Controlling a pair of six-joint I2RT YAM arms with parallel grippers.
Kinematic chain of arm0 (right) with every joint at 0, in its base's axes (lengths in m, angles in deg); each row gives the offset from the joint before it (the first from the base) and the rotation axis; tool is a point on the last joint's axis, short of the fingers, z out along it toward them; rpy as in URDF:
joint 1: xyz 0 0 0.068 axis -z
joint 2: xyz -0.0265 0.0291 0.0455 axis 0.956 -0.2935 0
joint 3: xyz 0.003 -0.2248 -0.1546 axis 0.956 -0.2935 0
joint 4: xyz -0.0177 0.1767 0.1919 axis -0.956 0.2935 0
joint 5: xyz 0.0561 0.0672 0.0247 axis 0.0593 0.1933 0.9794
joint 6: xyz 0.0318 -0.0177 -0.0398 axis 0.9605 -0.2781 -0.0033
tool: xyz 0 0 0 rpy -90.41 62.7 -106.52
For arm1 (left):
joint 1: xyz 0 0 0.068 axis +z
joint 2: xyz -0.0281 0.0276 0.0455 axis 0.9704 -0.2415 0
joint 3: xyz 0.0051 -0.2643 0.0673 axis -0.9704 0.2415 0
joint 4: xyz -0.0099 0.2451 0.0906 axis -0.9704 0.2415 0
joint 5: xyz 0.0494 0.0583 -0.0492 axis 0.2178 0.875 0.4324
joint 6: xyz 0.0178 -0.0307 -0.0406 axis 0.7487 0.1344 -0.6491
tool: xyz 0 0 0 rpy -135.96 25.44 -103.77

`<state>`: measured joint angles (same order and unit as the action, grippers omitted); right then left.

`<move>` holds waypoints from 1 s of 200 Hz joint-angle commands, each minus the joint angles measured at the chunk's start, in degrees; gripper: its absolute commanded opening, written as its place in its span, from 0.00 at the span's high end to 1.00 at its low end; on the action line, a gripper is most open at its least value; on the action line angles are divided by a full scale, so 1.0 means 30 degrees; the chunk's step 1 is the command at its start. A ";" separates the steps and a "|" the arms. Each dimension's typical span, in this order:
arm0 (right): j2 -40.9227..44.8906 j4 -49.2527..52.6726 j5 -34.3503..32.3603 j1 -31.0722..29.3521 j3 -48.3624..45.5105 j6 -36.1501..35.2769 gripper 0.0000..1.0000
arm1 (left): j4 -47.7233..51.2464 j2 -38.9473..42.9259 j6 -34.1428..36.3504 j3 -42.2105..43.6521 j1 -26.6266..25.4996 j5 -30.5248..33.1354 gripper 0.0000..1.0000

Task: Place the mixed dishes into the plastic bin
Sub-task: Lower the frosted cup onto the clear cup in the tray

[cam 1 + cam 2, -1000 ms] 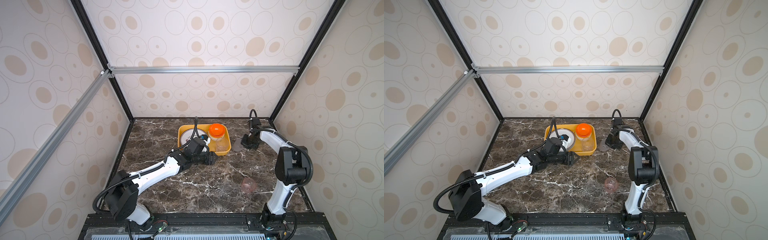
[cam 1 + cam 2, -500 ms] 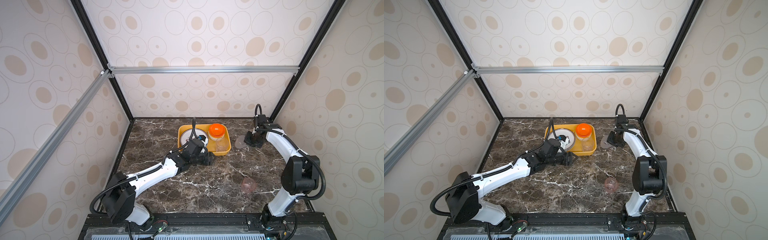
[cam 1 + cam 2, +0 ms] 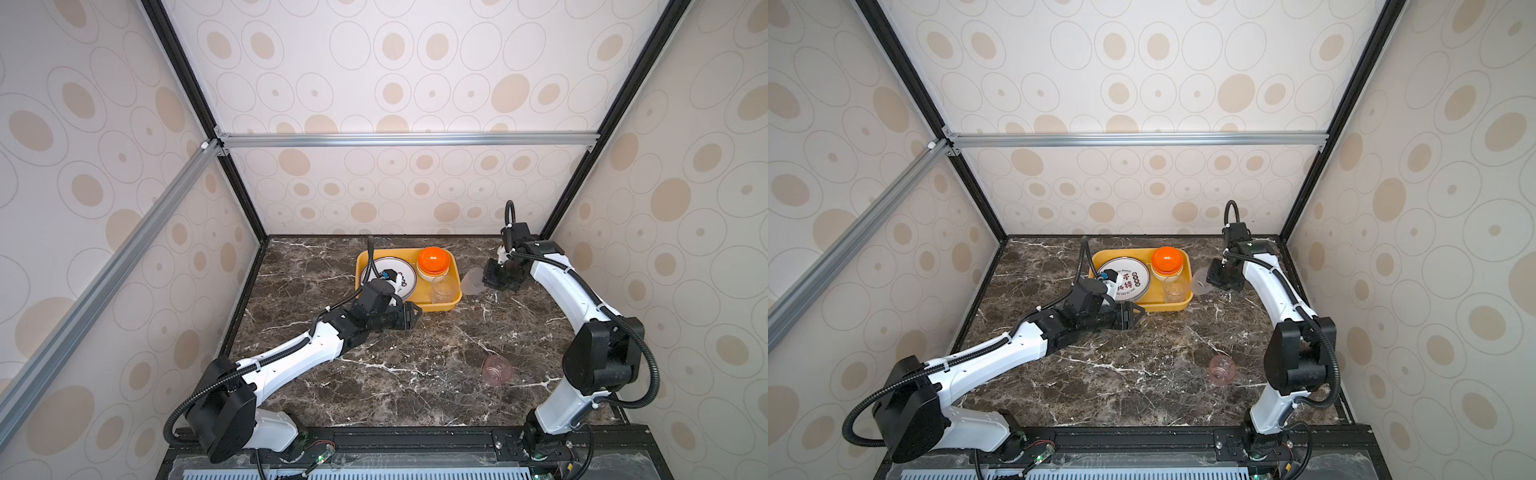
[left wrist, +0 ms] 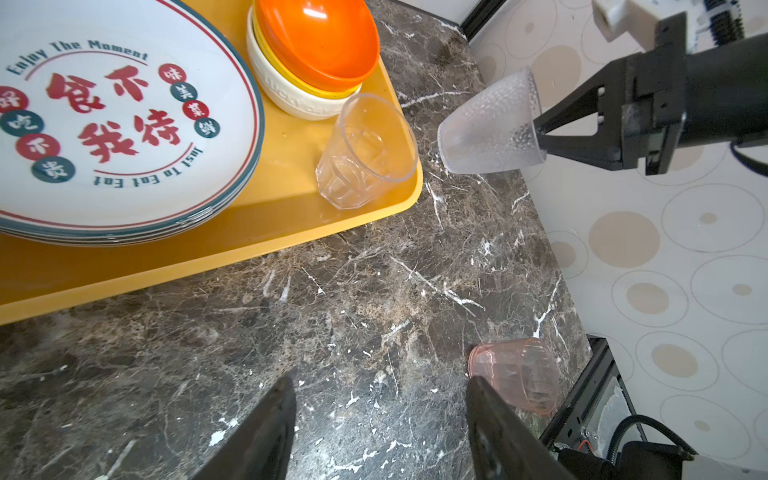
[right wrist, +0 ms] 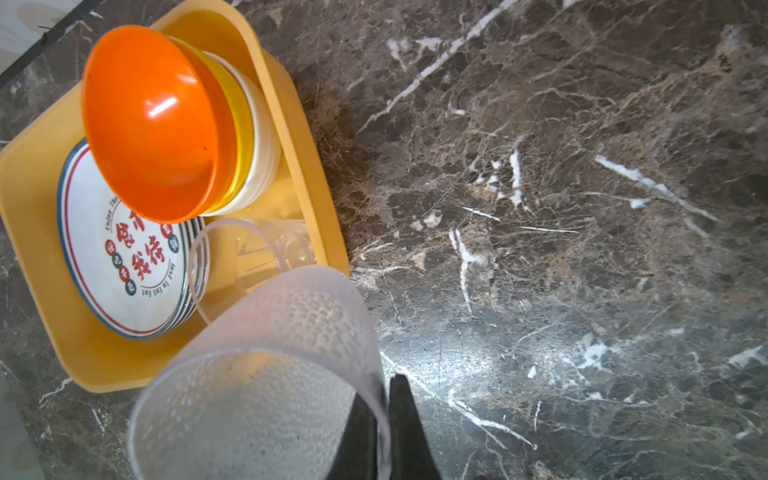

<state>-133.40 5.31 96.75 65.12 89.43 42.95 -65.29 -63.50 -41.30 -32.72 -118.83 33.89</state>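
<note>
The right gripper (image 3: 484, 276), pinching the grey cup (image 3: 472, 281) by its rim, has edged toward the bin (image 3: 440, 306), arm stretched forward; the left gripper (image 3: 417, 316), half open and empty, has withdrawn just outside the bin.

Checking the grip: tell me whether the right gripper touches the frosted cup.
Touching. The right wrist view shows the right gripper closed on the frosted cup, fingers either side of its wall.

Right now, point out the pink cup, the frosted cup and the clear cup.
pink cup (image 3: 496, 370): in a top view, middle of its body.
frosted cup (image 4: 490, 129): left wrist view, on its dimpled wall.
clear cup (image 4: 365, 153): left wrist view, on its side wall.
</note>
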 commanded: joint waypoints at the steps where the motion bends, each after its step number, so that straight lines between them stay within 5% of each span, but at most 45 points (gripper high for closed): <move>1: 0.0031 0.0990 0.0310 -0.0492 0.1090 -0.0450 0.94 | -0.0527 0.0571 -0.0498 0.0247 0.0370 0.0018 0.35; 200: -0.4901 0.2741 -0.0536 -0.2640 0.6305 -0.0973 0.95 | -0.0650 0.1593 -0.0871 0.1246 0.1111 -0.0131 0.35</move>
<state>-146.54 11.76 96.29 57.51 106.43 40.70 -66.49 -60.46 -43.42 -29.22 -116.14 33.52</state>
